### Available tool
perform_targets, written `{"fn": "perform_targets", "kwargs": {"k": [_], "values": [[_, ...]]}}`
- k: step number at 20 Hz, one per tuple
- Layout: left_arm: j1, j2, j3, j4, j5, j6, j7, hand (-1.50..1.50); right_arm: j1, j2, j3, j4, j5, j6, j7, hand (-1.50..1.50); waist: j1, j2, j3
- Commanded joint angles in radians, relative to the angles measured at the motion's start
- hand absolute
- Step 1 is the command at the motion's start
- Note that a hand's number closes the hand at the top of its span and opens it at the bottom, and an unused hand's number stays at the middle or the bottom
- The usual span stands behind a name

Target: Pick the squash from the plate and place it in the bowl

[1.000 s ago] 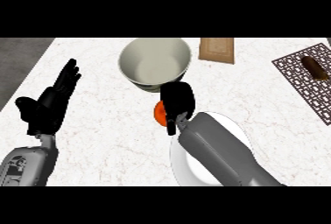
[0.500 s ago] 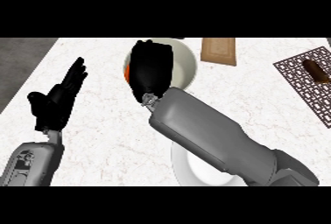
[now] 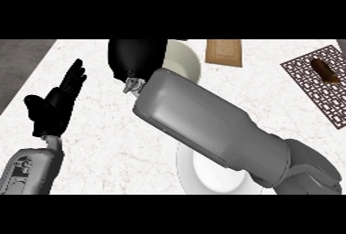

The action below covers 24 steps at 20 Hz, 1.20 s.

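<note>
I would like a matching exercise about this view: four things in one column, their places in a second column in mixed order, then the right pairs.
1 left hand
2 bowl
3 plate
4 patterned mat

a lower middle, partly under the right forearm
b right edge
c left side
d top, partly behind the right hand

Pairs: 1-c; 2-d; 3-a; 4-b

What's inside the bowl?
Only a pale strip of the bowl shows, with nothing on it. The right robot hand hangs over the rest, so I cannot see whether the squash is in there.
</note>
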Motion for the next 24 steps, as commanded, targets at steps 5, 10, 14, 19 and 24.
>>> {"fn": "perform_targets", "kwargs": {"k": [5, 10, 14, 19, 24], "values": [[0.028, 0.000, 0.009, -0.020, -0.001, 0.008, 0.002, 0.00, -0.033, 0.013, -0.021, 0.116, -0.058, -0.223, 0.132, 1.50, -0.028, 0.006, 0.002], [-0.008, 0.006, 0.028, 0.014, 0.004, 0.007, 0.005, 0.00, -0.013, 0.013, -0.029, 0.214, -0.097, -0.321, 0.035, 1.50, -0.046, 0.014, 0.002], [-0.009, 0.004, 0.035, 0.025, 0.004, 0.006, -0.034, 0.00, 0.004, 0.013, -0.040, 0.306, -0.108, -0.427, -0.049, 1.50, -0.042, 0.019, 0.002], [0.047, 0.007, 0.034, -0.012, -0.001, 0.007, -0.038, 0.00, 0.051, 0.013, -0.052, 0.441, -0.145, -0.510, -0.181, 1.50, -0.043, 0.019, 0.004], [0.008, -0.011, 0.024, 0.009, -0.012, 0.021, -0.032, 0.00, 0.051, 0.013, -0.120, 0.515, -0.298, -0.333, -0.113, 1.50, -0.046, 0.020, 0.004]]}}
